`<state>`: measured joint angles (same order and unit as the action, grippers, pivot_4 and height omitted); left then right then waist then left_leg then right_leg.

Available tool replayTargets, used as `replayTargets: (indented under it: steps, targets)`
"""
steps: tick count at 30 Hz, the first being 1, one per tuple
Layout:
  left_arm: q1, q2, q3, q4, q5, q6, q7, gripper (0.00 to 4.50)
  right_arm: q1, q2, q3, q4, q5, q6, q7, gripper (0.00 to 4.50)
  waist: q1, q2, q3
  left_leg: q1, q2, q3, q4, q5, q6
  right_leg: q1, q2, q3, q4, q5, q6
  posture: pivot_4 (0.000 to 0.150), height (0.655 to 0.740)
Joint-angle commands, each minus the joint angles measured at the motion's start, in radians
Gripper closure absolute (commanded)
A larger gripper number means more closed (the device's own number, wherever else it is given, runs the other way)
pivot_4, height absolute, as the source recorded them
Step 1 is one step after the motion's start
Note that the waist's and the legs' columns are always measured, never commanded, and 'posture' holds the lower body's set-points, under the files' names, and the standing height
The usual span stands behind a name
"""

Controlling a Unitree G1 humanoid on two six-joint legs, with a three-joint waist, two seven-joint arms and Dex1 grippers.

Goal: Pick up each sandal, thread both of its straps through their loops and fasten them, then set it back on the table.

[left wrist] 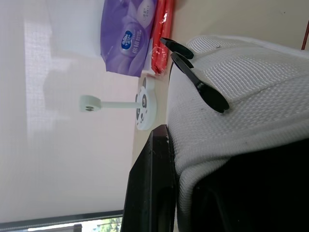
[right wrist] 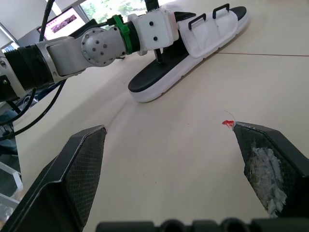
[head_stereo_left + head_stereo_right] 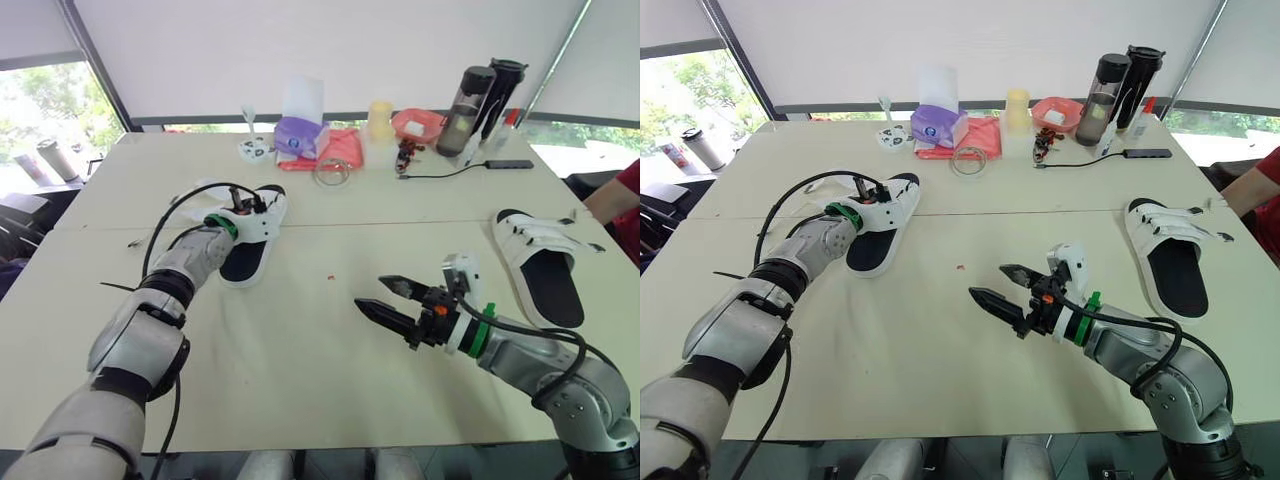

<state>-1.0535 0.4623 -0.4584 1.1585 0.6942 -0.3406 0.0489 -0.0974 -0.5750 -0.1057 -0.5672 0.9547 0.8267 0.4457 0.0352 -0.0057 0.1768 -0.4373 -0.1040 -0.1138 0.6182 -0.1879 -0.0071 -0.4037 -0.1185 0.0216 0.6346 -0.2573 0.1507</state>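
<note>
Table (image 3: 300, 340), pale, crossed by a seam (image 3: 400, 223); all places are given from that seam.

Left sandal (image 3: 250, 240): white straps, black footbed, laid across the seam, flat on the table. Its black strap loops (image 2: 208, 15) are seen standing up from the white webbing. Left gripper (image 3: 245, 205) is set down onto this sandal at its straps, just beyond the seam; it is clenched.

Right sandal (image 3: 540, 265): toe end at the seam, the rest on the robot's side, close beside the right arm. It lies flat, straps across it.

Right gripper (image 3: 370, 292): held on the robot's side of the seam, over bare table, spread wide and released, nothing in it. A red fleck (image 3: 331, 275) is noted near it.

Containers, all beyond the seam along the far edge:
- purple tissue pack (image 3: 298, 135), a white sheet drawn up out of it
- yellow cup (image 3: 380, 118), contents not seen
- pink bowl (image 3: 1055, 112), something pale lying in it, kind not told
- smoky bottle (image 3: 468, 95), black lid on
- black bottle (image 3: 503, 90), closed, just beside the smoky one
</note>
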Motion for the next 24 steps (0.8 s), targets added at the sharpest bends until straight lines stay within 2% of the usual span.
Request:
replayTargets:
  steps: [1,6,10,14,19,24]
  targets:
    - [0.015,0.006,-0.005,0.002,0.000,-0.008,0.022,4.47,-0.015,0.002,-0.017,-0.025,0.001,-0.021,0.010,0.00,0.000,0.000,0.000,0.000,0.000,0.000,0.000,0.000,0.000,0.000,0.000,0.000,0.000,0.000,0.000,0.150,0.7400]
    - [0.024,0.046,-0.040,-0.048,0.040,-0.112,0.053,4.47,-0.029,-0.003,-0.030,-0.007,0.000,-0.026,0.023,0.00,-0.001,0.000,0.000,0.000,0.000,0.000,0.000,0.000,0.000,-0.001,0.000,0.000,0.001,0.000,0.000,0.150,0.7400]
    - [0.026,0.176,-0.093,-0.151,0.090,-0.390,0.052,4.47,-0.018,-0.031,-0.070,0.005,0.013,-0.018,0.051,0.00,-0.009,-0.001,0.001,0.000,0.000,0.000,0.000,0.000,0.000,-0.002,0.000,0.000,0.001,0.000,0.000,0.150,0.7400]
    - [0.003,0.241,-0.123,-0.178,0.117,-0.561,0.053,4.47,-0.005,-0.053,-0.096,0.014,0.012,-0.017,0.073,0.00,-0.022,-0.002,0.001,-0.001,0.000,0.000,-0.002,0.000,0.000,-0.004,0.000,0.000,0.001,0.000,0.000,0.150,0.7400]
    - [-0.031,0.257,-0.131,-0.218,0.153,-0.715,0.089,4.47,-0.002,-0.077,-0.124,0.047,0.006,-0.019,0.109,0.00,-0.019,-0.002,0.001,-0.003,0.000,0.000,0.000,0.000,0.000,-0.003,0.000,0.000,0.001,0.000,0.000,0.150,0.7400]
    - [-0.011,0.269,-0.156,-0.332,0.284,-0.817,0.221,4.47,0.017,-0.115,-0.159,0.083,-0.013,-0.025,0.153,0.00,-0.022,-0.002,0.001,-0.003,-0.001,0.000,0.001,0.000,0.000,-0.003,0.000,0.000,0.001,0.000,0.000,0.150,0.7400]
